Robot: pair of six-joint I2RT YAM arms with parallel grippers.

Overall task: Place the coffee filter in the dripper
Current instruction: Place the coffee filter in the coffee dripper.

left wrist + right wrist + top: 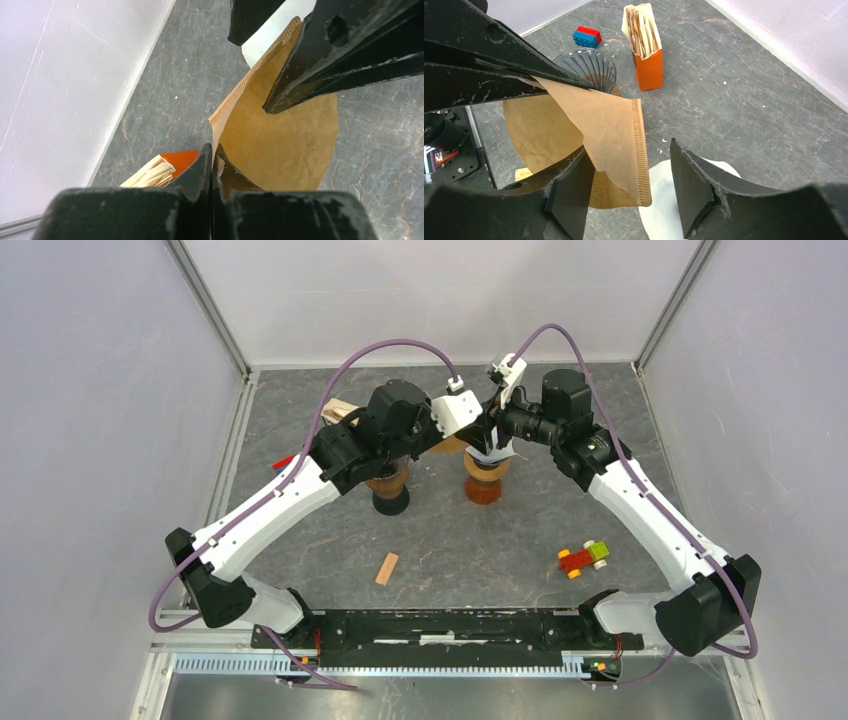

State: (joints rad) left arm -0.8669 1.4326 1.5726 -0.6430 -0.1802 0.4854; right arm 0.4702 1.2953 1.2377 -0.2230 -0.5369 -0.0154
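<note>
Plainly, the coffee filter is being pinched at its crimped corner by the left gripper, whose jaws are being shown pressed together on the paper in the left wrist view. The right gripper is being held wide apart, gripping nothing. The filter's crimped edge is hanging in the gap, and whether either finger is being touched cannot be told. The brown filter is thus being held in the air between the two grippers, not in any dripper.

Only in the right wrist view is a ribbed glass dripper being shown, behind the left gripper's fingers. An orange box of spare filters and a blue and red brick are lying beyond it. A white round piece is being shown under the open jaws.

In the top view the filter is being almost wholly hidden by the wrists. Two wooden stands, a wooden block and a toy car are being shown there.
</note>
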